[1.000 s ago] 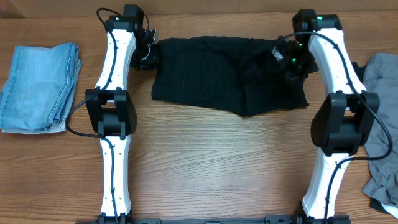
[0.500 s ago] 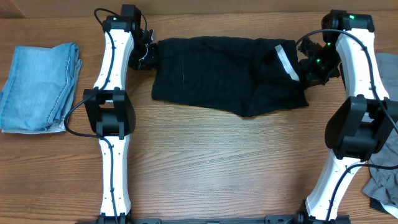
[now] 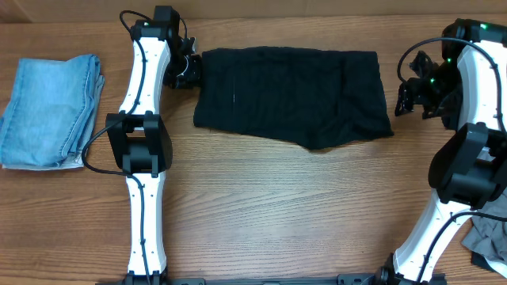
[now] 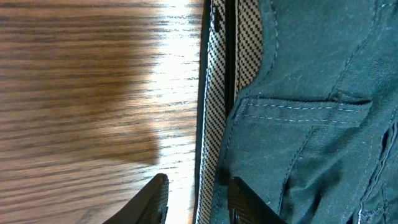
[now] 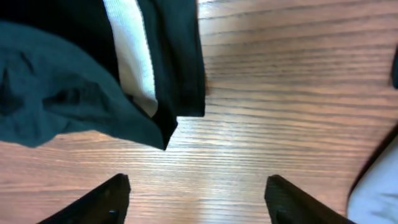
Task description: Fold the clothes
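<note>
Along the far side of the brown wood-grain desk (image 3: 277,206), the large black fabric shorts (image 3: 293,95) lay flat, with the waist to the left and the leg openings to the right. They were folded in half, one leg over the other.

The left pincer (image 4: 198,200) sat at the waistband edge on the left. In the left wrist view its fingers stood partly apart, astride a strip of black-and-white checked waistband lining (image 4: 214,124). The tips showed at the bottom of the frame, not pinching the cloth.

The right pincer (image 5: 198,196) hung over bare wood just beside the shorts' right edge. Its fingers were spread wide with nothing between them. The right wrist view showed a corner of the black cloth turned back on a pale whitish inner lining (image 5: 134,62), apart from the fingers.

A folded light-blue denim piece (image 3: 47,111) rested at the left edge of the desk and looked finished. A rumpled grey fabric garment (image 3: 485,237) lay at the near right corner, partly hidden by the right arm and apparently untouched.

Judged from this, the task was at an early-to-middle stage. One piece seemed done and the shorts were already folded in half. What remained was any further folds to the shorts, and then the grey piece.
</note>
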Available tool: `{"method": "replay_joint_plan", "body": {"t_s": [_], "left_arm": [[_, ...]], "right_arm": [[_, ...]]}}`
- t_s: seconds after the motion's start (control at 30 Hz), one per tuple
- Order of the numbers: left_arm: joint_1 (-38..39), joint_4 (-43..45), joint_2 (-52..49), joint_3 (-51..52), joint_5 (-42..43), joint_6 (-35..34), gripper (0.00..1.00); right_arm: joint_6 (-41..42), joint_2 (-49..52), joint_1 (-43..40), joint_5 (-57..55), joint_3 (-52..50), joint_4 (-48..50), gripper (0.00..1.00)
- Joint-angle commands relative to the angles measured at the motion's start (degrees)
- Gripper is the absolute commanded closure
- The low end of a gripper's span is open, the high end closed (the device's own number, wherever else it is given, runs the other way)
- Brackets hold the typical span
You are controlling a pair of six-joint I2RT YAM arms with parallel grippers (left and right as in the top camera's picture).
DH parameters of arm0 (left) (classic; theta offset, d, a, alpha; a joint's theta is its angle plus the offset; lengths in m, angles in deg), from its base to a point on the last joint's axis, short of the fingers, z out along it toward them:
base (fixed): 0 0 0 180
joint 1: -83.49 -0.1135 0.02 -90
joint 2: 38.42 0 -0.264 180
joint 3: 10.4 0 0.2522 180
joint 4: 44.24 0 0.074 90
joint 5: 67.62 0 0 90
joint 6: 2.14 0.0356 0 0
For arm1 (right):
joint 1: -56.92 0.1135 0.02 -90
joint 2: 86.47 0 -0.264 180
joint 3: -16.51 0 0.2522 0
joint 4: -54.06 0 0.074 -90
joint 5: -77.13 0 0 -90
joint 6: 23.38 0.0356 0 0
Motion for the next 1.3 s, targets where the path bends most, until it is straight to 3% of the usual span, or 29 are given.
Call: {"method": "replay_joint_plan", "body": {"t_s": [0.0, 0.13, 0.27, 0.4, 0.57, 0.87, 0.93, 1.03, 1.07, 1.27], "left_arm": [[-0.72, 0.11, -0.57, -0.07, 0.22, 0.02, 0.65], [-0.72, 0.02, -0.57, -0.07, 0.24, 0.00, 0.64], [-0.57, -1.16, -0.57, -0.07, 0.24, -0.02, 0.63], [-0.57, -2.14, -0.57, -0.07, 0.24, -0.02, 0.63], [-0.52, -2.38, -0.57, -0.07, 0.28, -1.11, 0.62], [-0.52, -3.61, -0.57, -0.07, 0.24, -1.03, 0.62], [-0.52, -3.54, -0.57, -0.07, 0.24, -1.03, 0.62], [-0.52, -3.32, -0.57, -0.07, 0.20, -1.01, 0.62], [-0.57, -3.39, -0.57, -0.07, 0.20, -0.98, 0.62], [-0.61, -3.76, -0.57, -0.07, -2.75, -0.85, 0.62]], "right_arm": [[3.34, -2.08, 0.24, 0.48, 0.13, 2.23, 0.25], [6.34, -2.05, 0.92, 11.98, 0.63, 13.51, 0.20], [21.99, -2.03, 0.90, 24.44, 0.63, 23.41, 0.37], [29.86, -1.01, 2.12, 29.16, 0.63, 28.61, 0.29], [37.55, 3.26, 4.81, 29.31, 0.63, 33.20, 0.25], [43.10, 7.63, 7.45, 24.63, 0.61, 35.93, 0.25], [43.10, 7.85, 7.52, 24.48, 0.61, 37.07, 0.38], [43.10, 8.70, 7.50, 24.52, 0.61, 39.80, 0.78], [43.10, 8.90, 7.50, 24.50, 0.61, 39.89, 0.81], [43.12, 9.31, 7.56, 24.65, 0.57, 40.70, 0.82]]}}
